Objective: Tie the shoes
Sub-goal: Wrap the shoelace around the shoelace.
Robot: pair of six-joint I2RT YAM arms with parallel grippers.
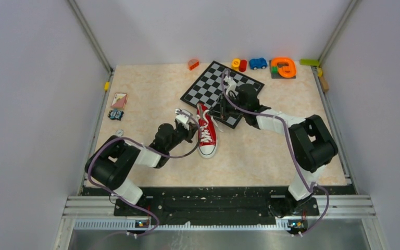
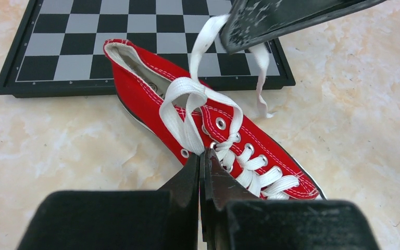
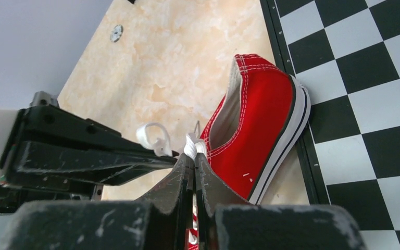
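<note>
The shoe (image 1: 207,133) lies on the bench (image 1: 151,88), heel at the chessboard (image 1: 203,88) edge; the left hand (image 2: 202,156) is clamped on a lace (image 2: 185,117) loop by the top eyelets (image 2: 221,123), the right hand (image 3: 194,156) on its raised end, so knot-forming is judged in hand, next needing a crossing and steady opposed pull.

Right fingers (image 3: 173,183) pinched on white lace (image 3: 194,146), red sneaker (image 3: 255,114) heel at chessboard (image 3: 375,104) edge
</note>
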